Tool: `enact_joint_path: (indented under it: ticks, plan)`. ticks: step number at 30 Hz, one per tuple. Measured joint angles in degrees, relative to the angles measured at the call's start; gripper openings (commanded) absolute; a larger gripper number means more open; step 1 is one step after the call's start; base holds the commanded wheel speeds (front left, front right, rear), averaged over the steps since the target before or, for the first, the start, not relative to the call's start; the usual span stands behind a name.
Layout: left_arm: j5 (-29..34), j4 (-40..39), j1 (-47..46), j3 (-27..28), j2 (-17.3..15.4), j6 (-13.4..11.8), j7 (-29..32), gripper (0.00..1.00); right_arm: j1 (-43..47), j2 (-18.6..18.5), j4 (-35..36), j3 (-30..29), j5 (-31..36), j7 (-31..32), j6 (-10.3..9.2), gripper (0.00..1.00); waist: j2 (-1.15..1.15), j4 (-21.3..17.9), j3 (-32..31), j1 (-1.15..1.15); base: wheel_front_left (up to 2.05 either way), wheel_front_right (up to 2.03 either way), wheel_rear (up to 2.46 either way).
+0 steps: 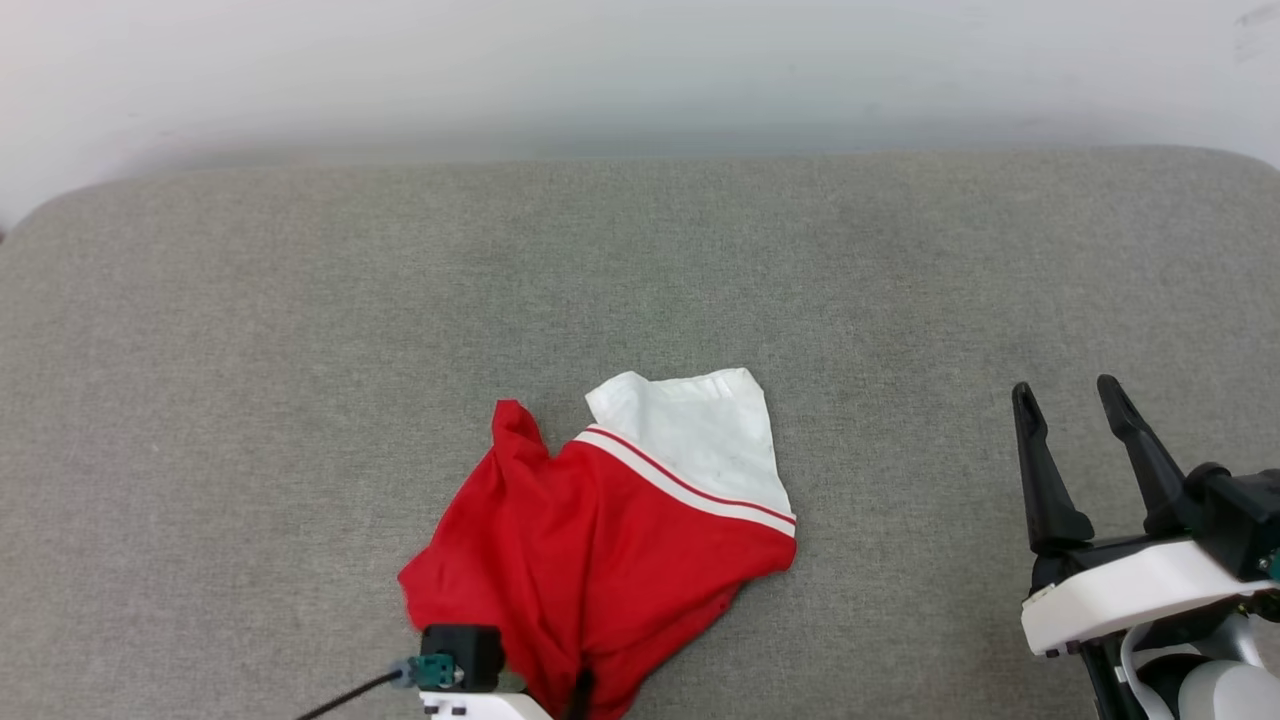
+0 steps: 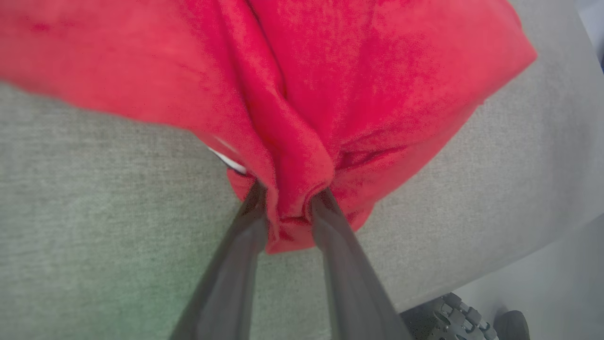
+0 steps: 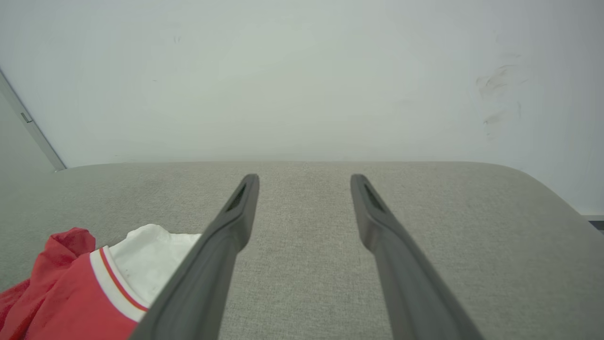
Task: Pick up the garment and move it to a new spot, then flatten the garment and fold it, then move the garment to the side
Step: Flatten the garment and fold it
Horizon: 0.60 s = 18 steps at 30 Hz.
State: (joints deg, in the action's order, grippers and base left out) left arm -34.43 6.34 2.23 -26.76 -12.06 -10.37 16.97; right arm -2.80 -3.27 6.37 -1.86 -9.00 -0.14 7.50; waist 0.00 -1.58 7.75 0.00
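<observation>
Garment (image 1: 600, 530) pinched between left jaws, apart from right jaws.

A grey fabric surface (image 1: 640, 260) with rounded corners spreads wide. Behind it stands a plain pale wall (image 3: 302, 71), faintly scuffed.

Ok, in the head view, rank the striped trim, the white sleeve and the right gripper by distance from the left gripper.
1. striped trim, across the middle of the garment.
2. white sleeve, just beyond the trim.
3. right gripper, far right.
</observation>
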Motion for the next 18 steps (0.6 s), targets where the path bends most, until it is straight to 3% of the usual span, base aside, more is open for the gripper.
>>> enact_joint_path:
  ticks: [11,18]
  plan:
    - [8.6,-5.2,-7.5,-1.1,0.7,0.5,-13.4,1.00,0.8,0.0,1.5,-0.4,0.4,1.2,0.00,1.00,0.00,-0.1,-1.6,0.00,0.00,0.00,0.00]
    - [12.9,-5.6,-17.9,-4.4,0.8,4.0,-13.3,1.00,0.7,0.1,2.4,-0.3,0.4,1.6,0.00,1.00,0.00,-1.3,-0.4,0.00,0.00,0.00,0.00]
